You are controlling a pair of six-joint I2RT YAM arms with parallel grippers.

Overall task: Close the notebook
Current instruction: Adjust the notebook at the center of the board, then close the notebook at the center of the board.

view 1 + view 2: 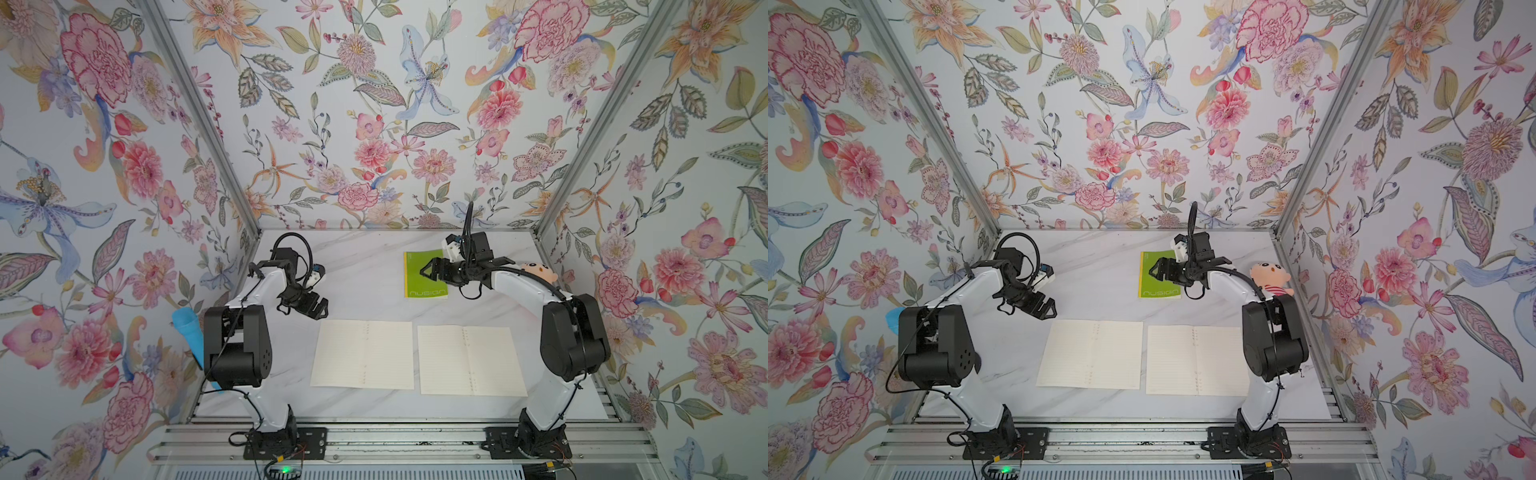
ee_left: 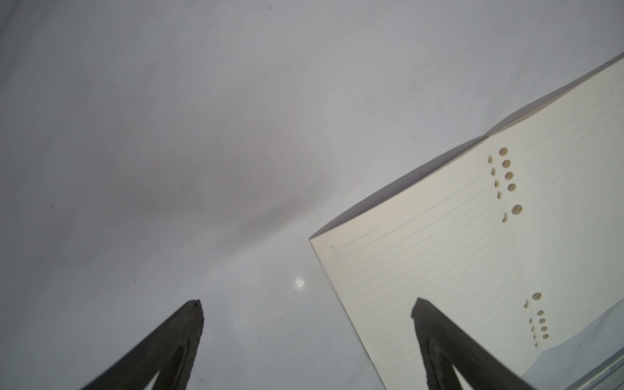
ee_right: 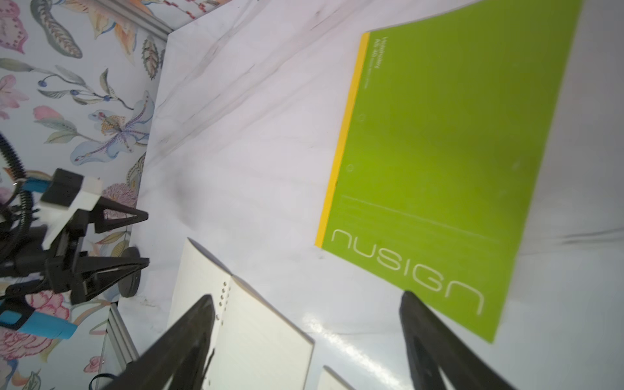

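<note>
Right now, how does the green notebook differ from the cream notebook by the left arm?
The green notebook lies closed, cover up; the cream notebook lies open, lined pages showing. The green notebook sits farther back on the table; the cream notebook lies nearer the front edge. Both lie flat.

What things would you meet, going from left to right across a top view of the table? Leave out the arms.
blue object → left open notebook → right open notebook → doll. The closed green notebook is left out: it sits farther back, across the gap between the two open ones.
</note>
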